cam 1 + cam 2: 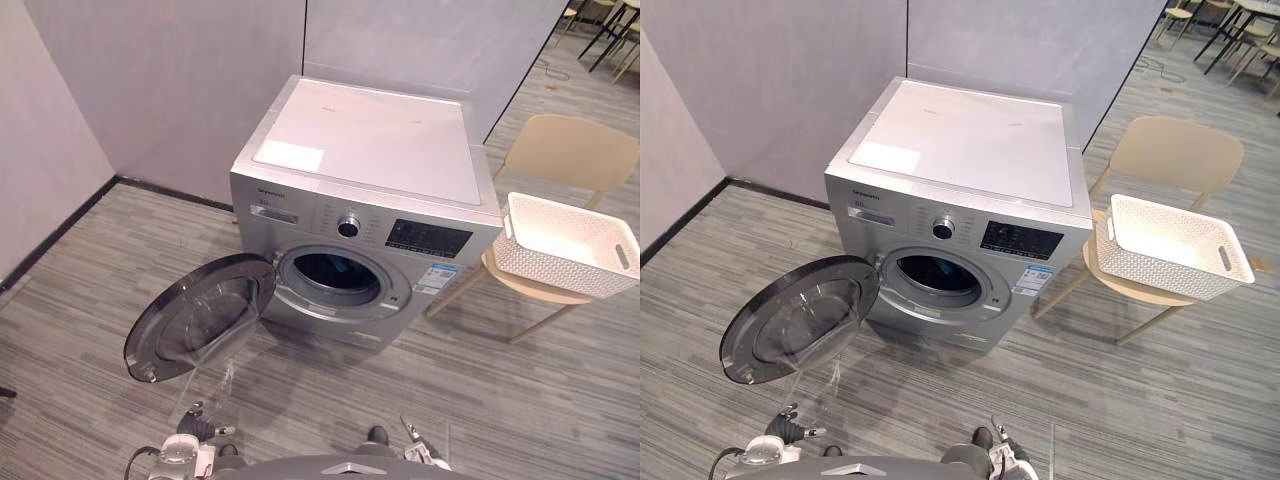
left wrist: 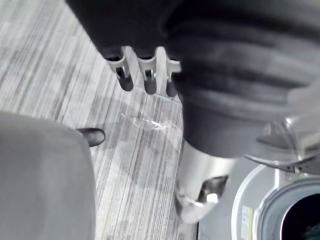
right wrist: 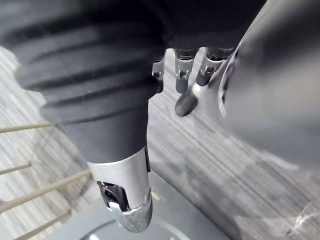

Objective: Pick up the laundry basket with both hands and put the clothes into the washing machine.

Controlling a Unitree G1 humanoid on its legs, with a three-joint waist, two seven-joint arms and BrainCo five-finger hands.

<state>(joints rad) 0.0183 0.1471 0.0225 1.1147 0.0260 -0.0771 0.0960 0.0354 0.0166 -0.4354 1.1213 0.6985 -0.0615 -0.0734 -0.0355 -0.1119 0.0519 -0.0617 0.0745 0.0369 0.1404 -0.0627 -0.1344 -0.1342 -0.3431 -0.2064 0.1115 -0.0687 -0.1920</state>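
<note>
Laundry basket (image 1: 550, 262) sits mouth-up, lengthwise across the chair (image 1: 572, 150) (by the washer (image 1: 370, 140)); left hand (image 2: 240, 75), right hand (image 3: 90, 65) fingers loose.

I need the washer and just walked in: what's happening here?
Nothing is being handled any more. The robot's left hand and right hand hang open and empty above the floor. The washing machine stands with its door swung open; the white laundry basket sits on a chair to its right.
</note>
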